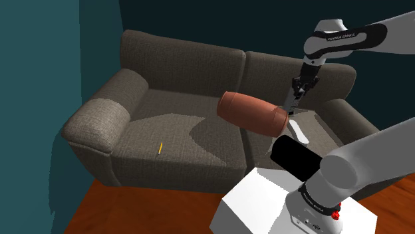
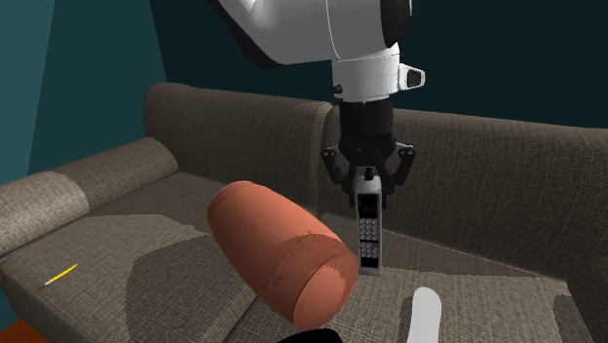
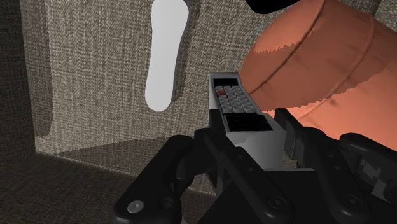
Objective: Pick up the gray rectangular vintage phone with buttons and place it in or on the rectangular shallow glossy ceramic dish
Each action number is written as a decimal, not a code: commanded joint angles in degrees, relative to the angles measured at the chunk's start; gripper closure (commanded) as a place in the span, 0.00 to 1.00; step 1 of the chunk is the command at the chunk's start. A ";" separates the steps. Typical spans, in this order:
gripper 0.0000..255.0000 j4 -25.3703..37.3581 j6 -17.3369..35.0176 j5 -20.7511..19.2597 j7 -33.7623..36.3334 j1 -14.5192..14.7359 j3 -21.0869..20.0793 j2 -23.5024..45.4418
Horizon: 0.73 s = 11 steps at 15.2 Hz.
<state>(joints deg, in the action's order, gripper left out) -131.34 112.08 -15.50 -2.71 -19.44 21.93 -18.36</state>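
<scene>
Phone hangs upright, top clamped in gripper, above sofa.

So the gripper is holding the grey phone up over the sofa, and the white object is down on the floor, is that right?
Not quite. The gripper does hold the grey phone over the sofa, but the white object lies on the sofa's seat cushion, not on the floor; the wrist view shows it resting on the fabric.
</scene>
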 commanded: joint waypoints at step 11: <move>1.00 -22.60 -10.03 -5.95 1.94 -6.62 -4.45 -32.18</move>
<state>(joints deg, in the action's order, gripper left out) -152.72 103.78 -21.39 -0.71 -25.53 18.05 -47.63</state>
